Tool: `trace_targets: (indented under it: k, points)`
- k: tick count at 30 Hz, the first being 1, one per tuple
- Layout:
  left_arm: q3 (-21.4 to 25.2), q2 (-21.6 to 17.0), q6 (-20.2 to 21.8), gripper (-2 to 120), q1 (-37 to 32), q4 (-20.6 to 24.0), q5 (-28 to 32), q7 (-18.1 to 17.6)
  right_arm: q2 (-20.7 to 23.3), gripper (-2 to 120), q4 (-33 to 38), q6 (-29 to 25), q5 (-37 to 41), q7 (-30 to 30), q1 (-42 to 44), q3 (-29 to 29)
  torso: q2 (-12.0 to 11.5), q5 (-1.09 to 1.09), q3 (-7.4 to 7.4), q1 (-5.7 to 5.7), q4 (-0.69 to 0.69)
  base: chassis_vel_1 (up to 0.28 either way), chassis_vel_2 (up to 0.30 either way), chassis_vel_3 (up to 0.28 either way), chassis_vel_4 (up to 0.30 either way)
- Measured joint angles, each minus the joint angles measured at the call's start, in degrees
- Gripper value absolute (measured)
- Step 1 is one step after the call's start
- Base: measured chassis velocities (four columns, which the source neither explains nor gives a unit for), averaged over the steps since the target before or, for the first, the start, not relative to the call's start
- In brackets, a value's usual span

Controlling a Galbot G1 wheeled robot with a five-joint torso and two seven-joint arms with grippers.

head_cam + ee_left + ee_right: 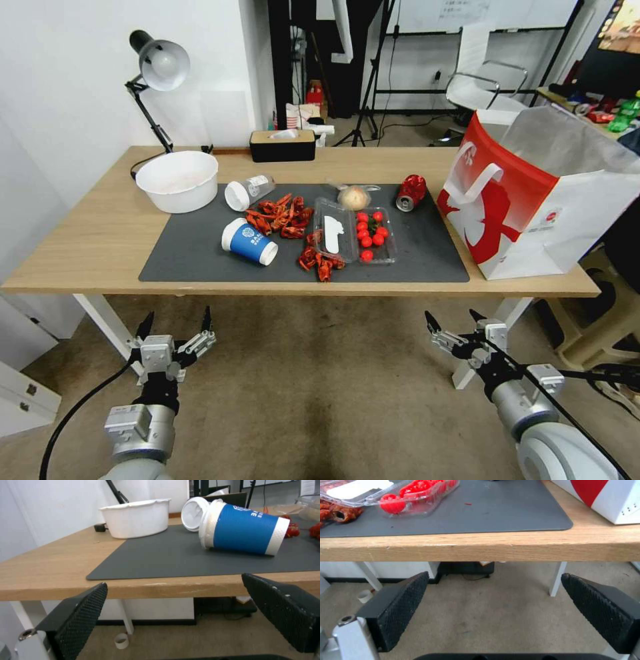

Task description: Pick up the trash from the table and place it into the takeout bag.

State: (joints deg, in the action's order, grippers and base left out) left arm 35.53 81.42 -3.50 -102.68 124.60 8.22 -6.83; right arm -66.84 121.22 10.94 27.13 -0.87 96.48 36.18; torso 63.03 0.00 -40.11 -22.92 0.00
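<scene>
Trash was spread over the dark mat [200, 257] on the tabletop [87, 233], nothing bagged yet. The blue paper cup [251, 243] lay on its side at the mat's front left, lid end twd the left; judged light, thin-walled and easily crushed, so best taken across the mid-body w/ gentle squeeze (it may roll). Behind it the clear white-lidded cup [248, 191] was also tipped over; judged slick plastic, light, graspable around the barrel. The white bowl [179, 180] stood upright partly on the mat at back left, w/ a stiff rim that looked like the only narrow place to pinch. The wrapped bun [353, 197] sat mid-mat toward the back, judged soft, wrapper slippery. The crushed red can [411, 192] lay nearby, just left of the takeout bag [533, 200]; judged stiff, dented, light, w/ sharp creases poss.

Red food scraps [280, 217] and a clear tray of tomatoes [357, 233] were seen between cup and can. The bag stood upright at the right end of the tabletop, mouth open, silvery lining showing.

Left tool [175, 327] and right tool [455, 320] were held below and in front of the tabletop edge, both spread wide and gripping nothing.
</scene>
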Motion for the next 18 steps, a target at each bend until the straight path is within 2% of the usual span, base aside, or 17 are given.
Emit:
trace_targets:
  k: [6, 13, 18]
  points:
    - [0.09, -0.45, 0.03, 100, 0.48, -0.71, 0.03, 0.08, 0.65, 100, 0.79, 0.00, 0.04, -0.40, 0.20, -0.10, 0.00, 0.00, 0.00, 0.00, 0.00, 0.000, 0.000, 0.000, 0.000]
    - [-0.02, -0.61, 0.03, 100, 1.00, -1.47, 0.04, 0.17, 1.82, 100, 5.40, 0.00, 1.00, -0.45, 0.12, -1.04, 0.00, 0.00, 0.00, 0.00, -0.01, 0.000, 0.000, 0.000, 0.000]
    - [-0.02, -0.55, 0.17, 100, 1.48, -1.82, 0.05, 0.19, 3.56, 100, 8.58, 0.00, 3.49, 1.60, -3.01, -3.27, 0.00, 0.00, 0.00, 0.00, 0.00, 0.000, 0.000, 0.000, 0.000]
